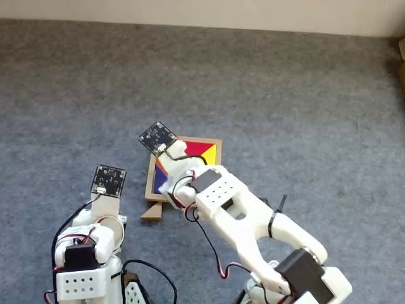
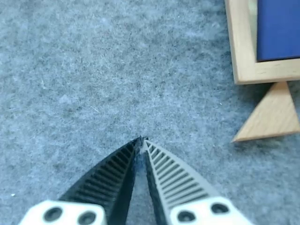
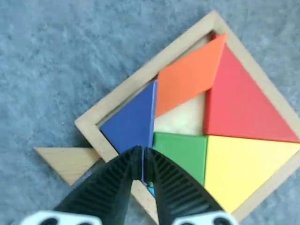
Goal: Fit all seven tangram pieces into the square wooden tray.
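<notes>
Hovering over the blue triangle (image 3: pixel 133 122) inside the tray (image 3: pixel 140 72) with jaws shut on nothing, the right gripper (image 3: pixel 143 151) could shove pieces askew if it pushes, leaving the wooden triangle (image 3: pixel 68 161), touching the tray's outer corner, without room.

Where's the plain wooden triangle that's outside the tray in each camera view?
High view: plain wooden triangle piece against the square wooden tray's lower-left corner.
Left wrist view: against that same corner.
Right wrist view: against that corner too.
Shared landmark: blue piece inside that corner.
</notes>
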